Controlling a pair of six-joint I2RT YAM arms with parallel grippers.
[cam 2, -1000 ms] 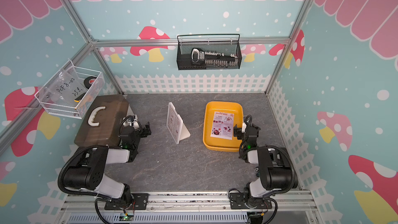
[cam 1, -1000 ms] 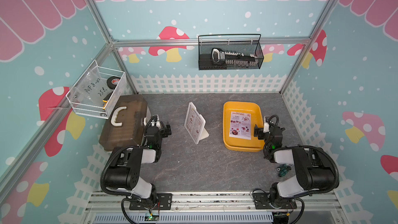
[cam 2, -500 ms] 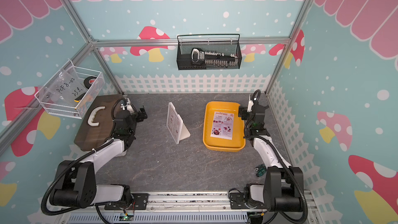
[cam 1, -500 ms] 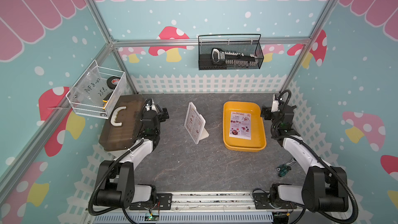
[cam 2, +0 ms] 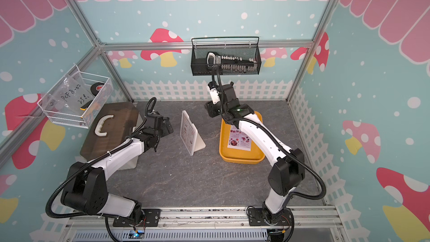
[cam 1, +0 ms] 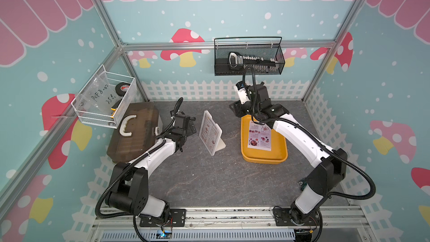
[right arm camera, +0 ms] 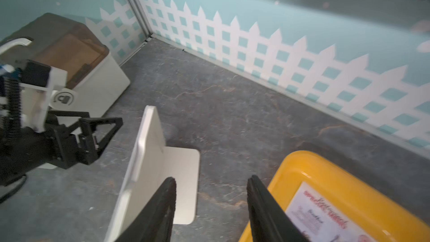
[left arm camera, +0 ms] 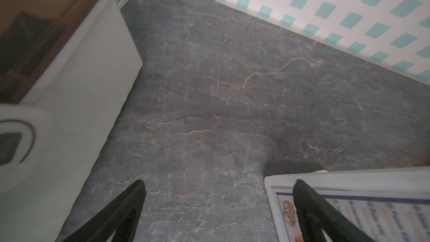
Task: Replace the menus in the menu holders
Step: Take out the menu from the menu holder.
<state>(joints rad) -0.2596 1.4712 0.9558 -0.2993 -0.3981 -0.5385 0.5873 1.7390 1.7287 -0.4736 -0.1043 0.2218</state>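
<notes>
The menu holder (cam 1: 210, 133) stands mid-frame on the counter (cam 1: 209, 182). The left arm (cam 1: 160, 152), jaws wide open, is nearest, just left of it. The right arm (cam 1: 300, 136), jaws partly open and empty, hangs over the yellow tray (cam 1: 263, 160) holding the spare menu (cam 1: 259, 136).

I count two pincers of my own, the left pincer (left arm camera: 220, 182) and the right pincer (right arm camera: 211, 178). One menu holder (cam 1: 220, 146) stands at the centre of the table (cam 1: 209, 178). Two menus: the framed menu (cam 1: 209, 131) in it, the loose menu (cam 1: 259, 135) in the one yellow tray (cam 1: 264, 158) at three o'clock. One brown-lidded box (cam 1: 137, 136) at nine. Two wall baskets: the white wire basket (cam 1: 93, 117) at ten, the black mesh basket (cam 1: 278, 61) at twelve. One tape roll (cam 1: 123, 87).
</notes>
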